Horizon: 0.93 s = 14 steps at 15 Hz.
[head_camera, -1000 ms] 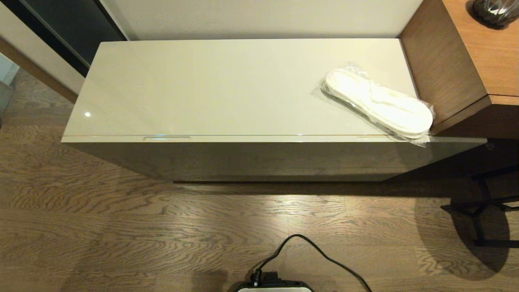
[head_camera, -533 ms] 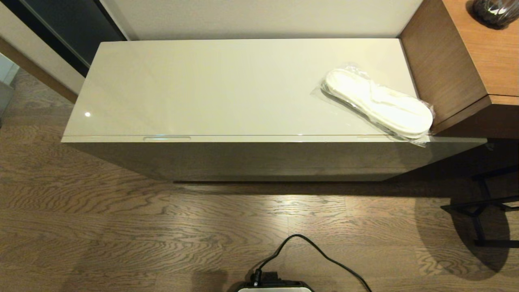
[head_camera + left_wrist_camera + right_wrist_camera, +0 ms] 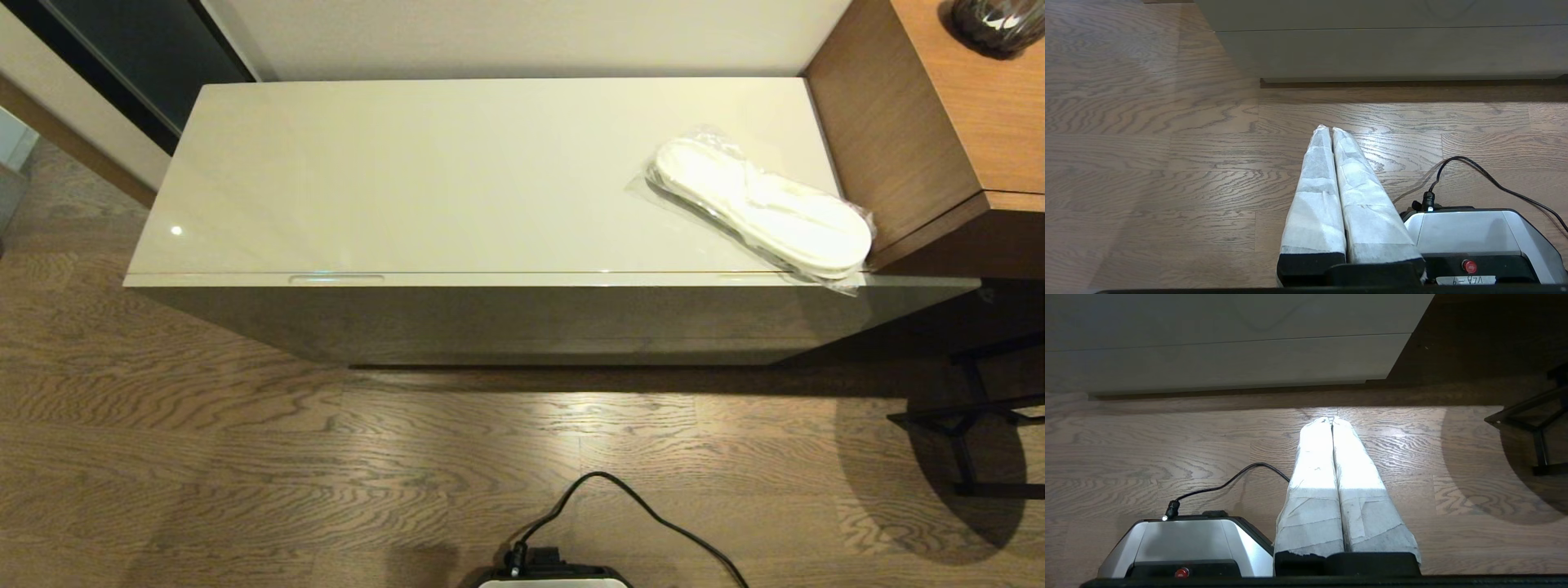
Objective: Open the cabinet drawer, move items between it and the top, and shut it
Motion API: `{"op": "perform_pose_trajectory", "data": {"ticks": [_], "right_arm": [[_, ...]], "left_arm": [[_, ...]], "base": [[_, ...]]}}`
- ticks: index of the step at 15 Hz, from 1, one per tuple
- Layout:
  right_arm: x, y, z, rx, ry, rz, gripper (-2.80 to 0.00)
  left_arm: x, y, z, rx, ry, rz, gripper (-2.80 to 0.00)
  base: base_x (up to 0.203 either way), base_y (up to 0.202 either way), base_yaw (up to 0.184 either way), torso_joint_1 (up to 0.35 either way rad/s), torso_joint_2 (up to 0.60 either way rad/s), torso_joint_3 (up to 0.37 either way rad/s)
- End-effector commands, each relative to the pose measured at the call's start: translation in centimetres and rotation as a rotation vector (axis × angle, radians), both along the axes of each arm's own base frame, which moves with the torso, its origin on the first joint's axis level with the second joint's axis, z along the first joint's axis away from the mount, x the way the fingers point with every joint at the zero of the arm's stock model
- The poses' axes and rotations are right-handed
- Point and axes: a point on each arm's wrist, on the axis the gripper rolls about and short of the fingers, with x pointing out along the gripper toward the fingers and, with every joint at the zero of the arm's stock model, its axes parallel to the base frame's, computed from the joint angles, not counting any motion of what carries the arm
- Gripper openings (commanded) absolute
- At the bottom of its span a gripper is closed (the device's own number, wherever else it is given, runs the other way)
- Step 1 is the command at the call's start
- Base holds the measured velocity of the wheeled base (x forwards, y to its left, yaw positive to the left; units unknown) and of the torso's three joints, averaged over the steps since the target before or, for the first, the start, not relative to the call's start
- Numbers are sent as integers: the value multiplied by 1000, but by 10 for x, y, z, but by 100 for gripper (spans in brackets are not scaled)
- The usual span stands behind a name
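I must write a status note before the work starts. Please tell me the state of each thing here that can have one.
cabinet drawer: fully closed, front flush.
slippers: sealed in clear plastic, lying flat on the top at its right end, one corner overhanging the front edge.
left end effector: shut, empty, high over the floor.
right end effector: shut, empty, high over the floor.

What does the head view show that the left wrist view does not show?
Only the head view shows the top, the slippers lying on it near the brown wooden unit, and the slot handle of the shut cabinet drawer. Only the left wrist view shows the left gripper, shut, over the floor. Both show the cabinet front, the wooden floor and the black cable.
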Motion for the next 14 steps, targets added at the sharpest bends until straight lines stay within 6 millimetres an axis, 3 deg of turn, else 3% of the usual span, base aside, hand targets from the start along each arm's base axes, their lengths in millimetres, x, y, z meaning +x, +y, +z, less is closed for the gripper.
{"op": "perform_pose_trajectory", "data": {"ticks": [1, 14], "right_arm": [[0, 0, -1, 0, 3, 0, -280], [0, 0, -1, 0, 3, 0, -280]], "left_arm": [[0, 0, 0, 0, 2, 1, -280], [0, 0, 0, 0, 2, 1, -280]], "base": [[0, 0, 0, 0, 0, 0], [0, 0, 0, 0, 0, 0]]}}
